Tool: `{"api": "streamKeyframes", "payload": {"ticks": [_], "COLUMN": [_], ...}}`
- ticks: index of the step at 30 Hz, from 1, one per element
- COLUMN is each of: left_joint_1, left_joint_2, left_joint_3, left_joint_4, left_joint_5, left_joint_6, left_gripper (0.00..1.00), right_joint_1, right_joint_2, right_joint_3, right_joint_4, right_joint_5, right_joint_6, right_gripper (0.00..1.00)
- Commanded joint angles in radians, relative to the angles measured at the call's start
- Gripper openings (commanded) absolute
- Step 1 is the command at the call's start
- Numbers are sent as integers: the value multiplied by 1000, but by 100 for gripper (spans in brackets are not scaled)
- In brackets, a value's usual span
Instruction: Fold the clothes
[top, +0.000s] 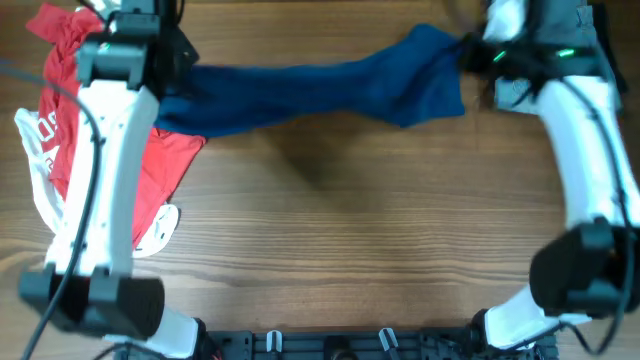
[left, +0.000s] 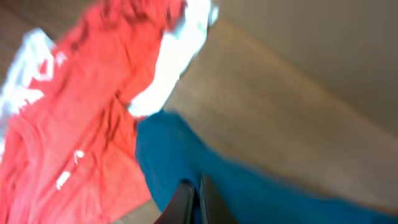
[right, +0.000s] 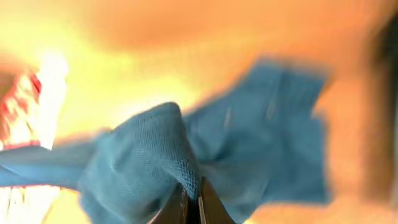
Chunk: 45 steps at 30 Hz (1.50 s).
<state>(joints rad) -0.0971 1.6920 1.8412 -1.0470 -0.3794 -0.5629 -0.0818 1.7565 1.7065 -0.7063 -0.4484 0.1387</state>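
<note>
The clothes are a dark blue shirt (top: 310, 88), pulled into a long band across the far side of the table between my two grippers. My left gripper (top: 178, 72) is shut on its left end, above the red shirt; in the left wrist view the blue cloth (left: 186, 168) runs into the closed left gripper (left: 198, 198). My right gripper (top: 470, 55) is shut on the bunched right end. In the right wrist view a fold of the shirt (right: 149, 162) is pinched in the right gripper (right: 193, 200).
A red shirt with white print (top: 75, 140) lies crumpled at the left, partly under the blue shirt's left end and my left arm (top: 100, 190). My right arm (top: 590, 170) stands along the right edge. Bare wood (top: 360, 230) fills the middle and front.
</note>
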Motion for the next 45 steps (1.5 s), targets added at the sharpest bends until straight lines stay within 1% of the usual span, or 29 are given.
{"api": "streamKeyframes", "payload": {"ticks": [1, 4, 7, 11, 15, 20, 25, 28, 29, 30, 32, 33, 35, 38, 40, 41, 45], "left_joint_1": [6, 5, 5, 5, -7, -32, -39, -40, -44, -50, -68, -74, -88, -102, -109, -114, -136], "left_joint_2": [-150, -231, -295, -391, -453, -444, -340, -237, -186, -146, -45, -10, 79, 216, 289, 332, 440], "left_joint_3": [20, 20, 20, 20, 20, 20, 19, 16, 11, 10, 10, 10, 10, 10, 10, 10, 10], "left_joint_4": [31, 58, 71, 71, 46, -69, -193, -230, -229, -225, -214, -207, -177, -110, -70, -46, 14], "left_joint_5": [-142, -142, -143, -135, -19, 114, 245, 325, 351, 363, 368, 369, 403, 506, 574, 606, 633], "left_joint_6": [10, 59, 62, 62, 61, 57, 57, 58, 58, 60, 63, 71, 120, 207, 254, 279, 301], "left_gripper": [4, 4, 4, 4, 4, 4, 4, 9, 13, 15, 26, 29, 39, 51, 54, 57, 59], "right_joint_1": [-41, -69, -91, -129, -143, -142, -142, -142, -142, -142, -142, -142, -142, -142, -142, -142, -142], "right_joint_2": [-48, -49, -68, -147, -203, -193, -163, -146, -140, -134, -122, -118, -110, -103, -97, -93, -86], "right_joint_3": [159, 258, 314, 347, 347, 347, 347, 347, 347, 347, 347, 347, 347, 347, 346, 346, 346], "right_joint_4": [-50, -122, -171, -196, -206, -278, -309, -317, -320, -320, -327, -328, -332, -333, -333, -335, -348], "right_joint_5": [11, 16, 15, 15, 15, 14, 14, 14, 14, 14, 15, 15, 15, 16, 31, 39, 53], "right_joint_6": [-38, -61, -74, -79, -85, -91, -106, -110, -110, -110, -111, -112, -113, -113, -113, -113, -113], "right_gripper": [4, 4, 4, 4, 4, 4, 4, 4, 4, 4, 4, 4, 4, 4, 4, 4, 4]}}
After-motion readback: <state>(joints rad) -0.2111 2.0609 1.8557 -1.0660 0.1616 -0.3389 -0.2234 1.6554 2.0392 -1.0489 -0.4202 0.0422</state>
